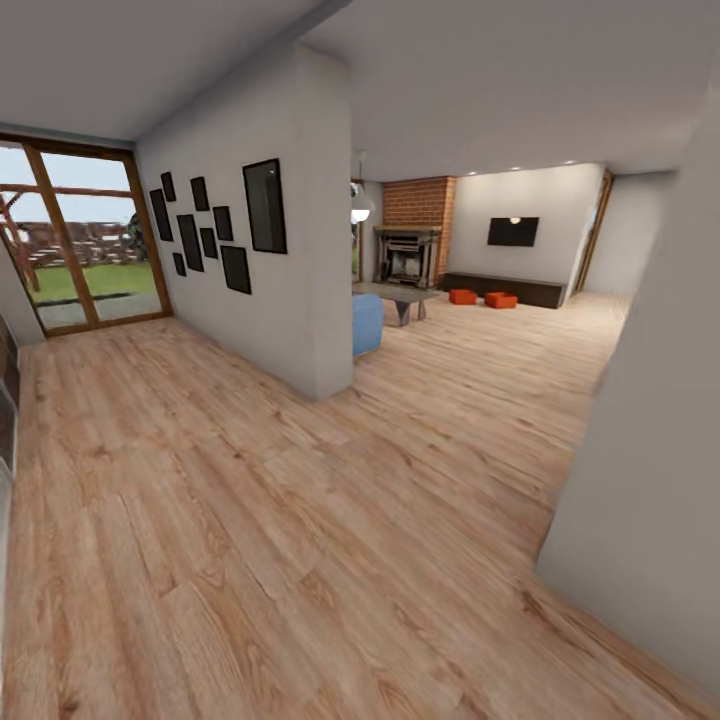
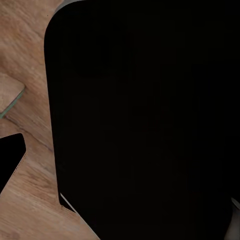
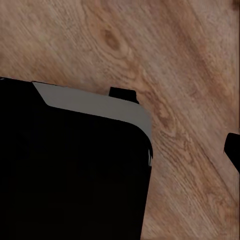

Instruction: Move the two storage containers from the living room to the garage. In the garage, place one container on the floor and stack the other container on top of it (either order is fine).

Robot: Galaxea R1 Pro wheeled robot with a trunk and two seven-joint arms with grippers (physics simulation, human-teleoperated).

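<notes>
The two storage containers, one (image 1: 462, 296) beside the other (image 1: 501, 299), are small orange-red bins far ahead in the head view. They sit on the light wood floor of the living room, in front of the long low dark cabinet (image 1: 505, 288) under the wall TV (image 1: 513, 231). The brick fireplace (image 1: 410, 250) stands to their left. Both wrist views look down on wood planks and a large black part of my own body (image 2: 145, 120) (image 3: 70, 170). Small dark pieces at the picture edges may be fingertips; their state is unclear.
I am in a hallway on wood planks (image 1: 250, 520). A white wall with black picture frames (image 1: 230, 260) ends at a corner ahead. A grey wall corner (image 1: 650, 450) stands close on the right. Glass doors (image 1: 80, 240) are at far left. A blue seat (image 1: 367, 323) and grey table (image 1: 400, 298) lie before the containers.
</notes>
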